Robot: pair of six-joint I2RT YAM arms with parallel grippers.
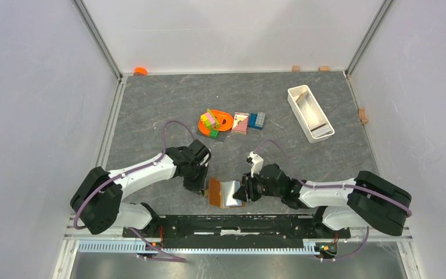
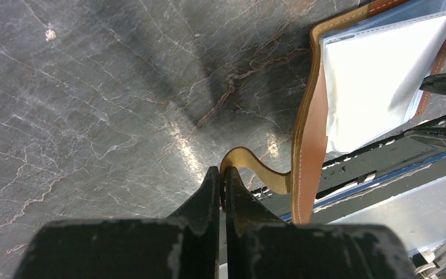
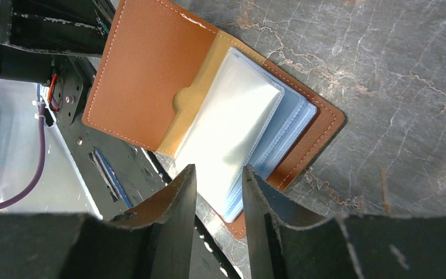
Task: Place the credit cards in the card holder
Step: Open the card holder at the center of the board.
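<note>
We see the card holder (image 3: 145,75) in orange-brown leather with pale stitching, its inner flap mustard tan, and its sleeves (image 3: 226,133) clear to milky white with light blue at the edges. The table (image 1: 151,104) is dark grey, veined white with rusty streaks. The left gripper (image 2: 222,186) and right gripper (image 3: 218,192) are black, scuffed grey. The arms (image 1: 145,171) are white and black, their cables (image 1: 168,131) purple. The tray (image 1: 298,89) is white, the bricks (image 1: 256,120) blue, the block (image 1: 241,122) pink and white, the ring (image 1: 223,119) orange

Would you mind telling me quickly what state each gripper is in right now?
Left gripper: shut on the card holder by its strap.
Right gripper: partly open, at the clear sleeves.
</note>
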